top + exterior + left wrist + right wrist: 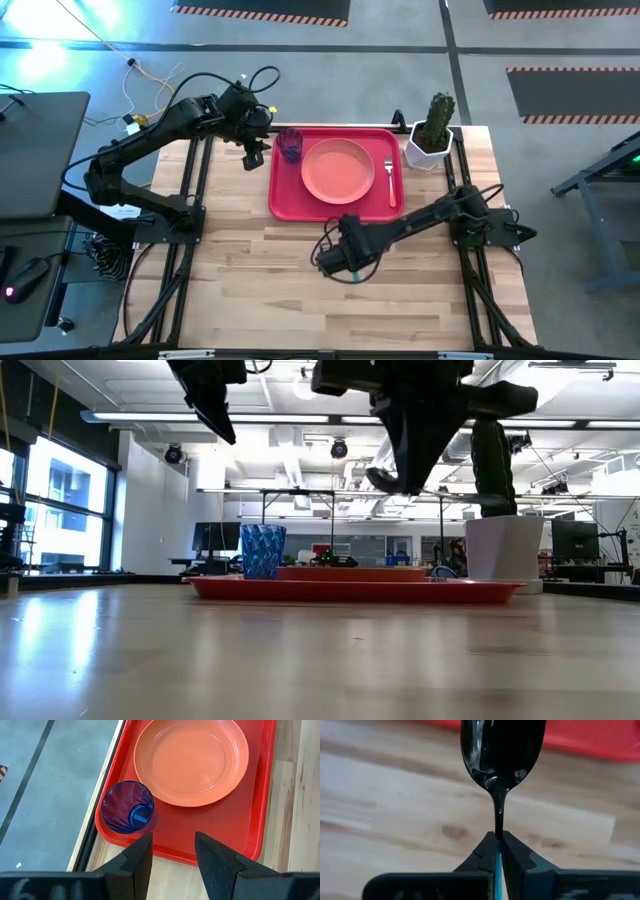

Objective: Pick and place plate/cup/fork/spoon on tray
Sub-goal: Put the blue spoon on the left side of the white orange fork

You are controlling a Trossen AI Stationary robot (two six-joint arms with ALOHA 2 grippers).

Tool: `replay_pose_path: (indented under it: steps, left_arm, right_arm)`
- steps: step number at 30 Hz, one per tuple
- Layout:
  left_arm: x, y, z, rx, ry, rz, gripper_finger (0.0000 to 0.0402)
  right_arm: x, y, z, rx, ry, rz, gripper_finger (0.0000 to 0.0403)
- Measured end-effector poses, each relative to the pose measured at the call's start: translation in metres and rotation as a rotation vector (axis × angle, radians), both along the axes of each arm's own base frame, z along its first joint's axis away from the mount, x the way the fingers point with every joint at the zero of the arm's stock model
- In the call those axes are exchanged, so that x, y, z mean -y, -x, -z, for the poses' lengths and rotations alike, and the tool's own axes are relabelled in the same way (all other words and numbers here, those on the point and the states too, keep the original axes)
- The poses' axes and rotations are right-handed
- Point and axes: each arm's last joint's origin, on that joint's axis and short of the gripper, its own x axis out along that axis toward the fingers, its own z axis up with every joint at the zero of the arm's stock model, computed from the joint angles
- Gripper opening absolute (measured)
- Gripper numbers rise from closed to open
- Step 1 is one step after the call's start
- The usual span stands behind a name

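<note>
The red tray [283, 195] lies at the table's far middle. The salmon-pink plate [338, 168] rests in its middle, the blue-purple cup [290, 145] stands in its far left corner, and the orange-handled fork [390, 182] lies along its right side. My left gripper [172, 847] is open and empty above the tray's left edge, just beside the cup [127, 813]. My right gripper [335, 255] hangs over the bare table, nearer than the tray, shut on the spoon [501, 750]. My right gripper pinches the spoon's teal handle [498, 862] between its two fingers. The spoon lies across the fingers, its neck and dark bowl [501, 755] sticking out on one side. In the low view the gripper [400, 460] and spoon are clear of the table.
A white hexagonal pot with a cactus [432, 140] stands at the tray's far right corner. Bare wooden table [300, 300] spreads on the near side of the tray. Black frame rails run along the table's left and right sides.
</note>
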Motion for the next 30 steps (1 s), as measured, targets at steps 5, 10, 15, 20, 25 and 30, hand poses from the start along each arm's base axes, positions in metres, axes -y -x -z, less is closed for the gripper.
replay_pose_path:
  steps: [5,10,15,20,25,30]
  left_arm:
    - [0.000,0.000,0.000,0.000,0.000,0.000,0.0138]
    - [0.000,0.000,0.000,0.000,-0.001,0.000,0.0137]
    - [0.000,0.000,0.000,0.000,-0.001,0.001,0.0138]
    - [0.000,0.000,0.000,0.000,-0.001,0.001,0.0138]
    - [0.000,0.000,0.000,0.000,-0.001,0.001,0.0138]
    - [0.000,0.000,0.000,0.000,-0.001,0.001,0.0138]
  right_arm:
    - [0.019,0.011,-0.016,-0.060,0.063,-0.014,0.0001]
    - [0.039,0.022,-0.031,-0.135,0.103,-0.027,0.0001]
    - [0.058,0.031,-0.045,-0.173,0.158,-0.027,0.0001]
    - [0.080,0.035,-0.059,-0.158,0.222,-0.063,0.0000]
    - [0.103,0.036,-0.065,-0.193,0.266,-0.123,0.0000]
    - [0.125,0.035,-0.065,-0.246,0.279,-0.167,0.0000]
